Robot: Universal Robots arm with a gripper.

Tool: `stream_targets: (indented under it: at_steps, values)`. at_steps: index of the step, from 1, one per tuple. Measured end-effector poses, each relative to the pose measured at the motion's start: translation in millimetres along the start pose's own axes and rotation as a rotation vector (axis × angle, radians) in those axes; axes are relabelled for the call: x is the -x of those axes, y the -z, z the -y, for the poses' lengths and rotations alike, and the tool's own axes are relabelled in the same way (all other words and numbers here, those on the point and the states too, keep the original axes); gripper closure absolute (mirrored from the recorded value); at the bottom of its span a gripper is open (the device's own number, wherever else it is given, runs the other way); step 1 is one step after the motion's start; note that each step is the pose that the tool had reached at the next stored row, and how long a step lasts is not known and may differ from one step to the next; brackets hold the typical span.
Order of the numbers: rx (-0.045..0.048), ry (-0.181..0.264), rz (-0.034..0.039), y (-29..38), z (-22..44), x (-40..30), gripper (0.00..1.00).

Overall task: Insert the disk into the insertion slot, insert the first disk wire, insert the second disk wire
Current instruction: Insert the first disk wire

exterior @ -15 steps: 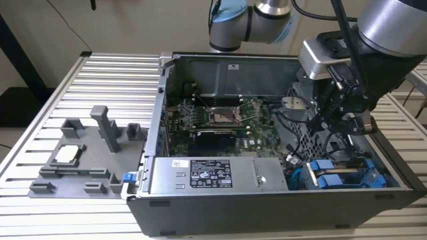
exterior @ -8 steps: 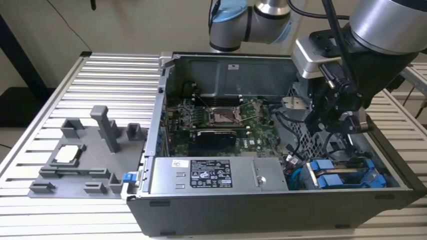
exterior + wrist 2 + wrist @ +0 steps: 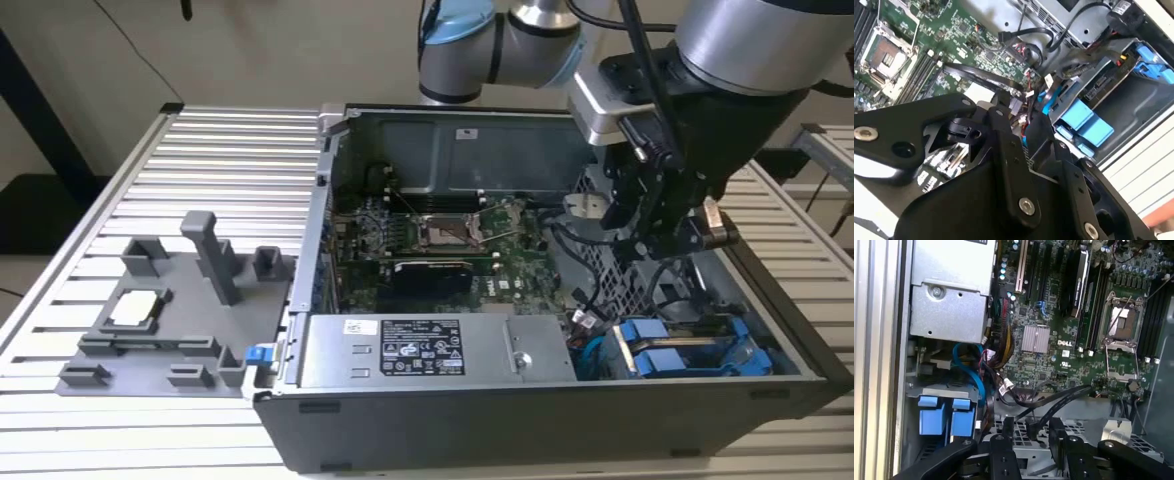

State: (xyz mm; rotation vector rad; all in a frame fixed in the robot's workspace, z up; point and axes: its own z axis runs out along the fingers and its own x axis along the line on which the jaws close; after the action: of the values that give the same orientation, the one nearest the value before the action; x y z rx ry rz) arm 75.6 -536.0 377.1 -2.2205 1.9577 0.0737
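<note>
Disk (image 3: 946,416) body mostly hidden inside the insertion slot (image 3: 936,391), arm (image 3: 747,40) cut off at the exterior view's top edge

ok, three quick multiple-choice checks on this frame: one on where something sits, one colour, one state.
1. Where in the case is the disk?
A on a fan grille
B in the insertion slot, beside the power-supply box
C on top of that box

2. What colour is the fixture tray beside the case?
A grey
B orange
C green

3. What state is the case in?
A closed
B side open, motherboard exposed
C standing on end

Key:
1 B: the disk's blue tabs sit in the bay next to the box.
2 A: the tray and its posts are all grey.
3 B: the board is in plain sight from above.
</note>
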Motion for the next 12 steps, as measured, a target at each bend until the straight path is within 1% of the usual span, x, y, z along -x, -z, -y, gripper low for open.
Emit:
stream_targets:
  at_steps: [2,5,8,12]
  values:
    - [-0.0079,0.002,-0.0138,-0.9,-2.8,1.1,0.58]
    - [-0.0129,0.002,-0.023,-3.4,-6.2,3.1,0.58]
    - [-0.0186,0.001,-0.0247,-4.0,-7.2,5.6,0.58]
    - [-0.0204,0.001,-0.0252,-4.1,-8.0,5.7,0.6]
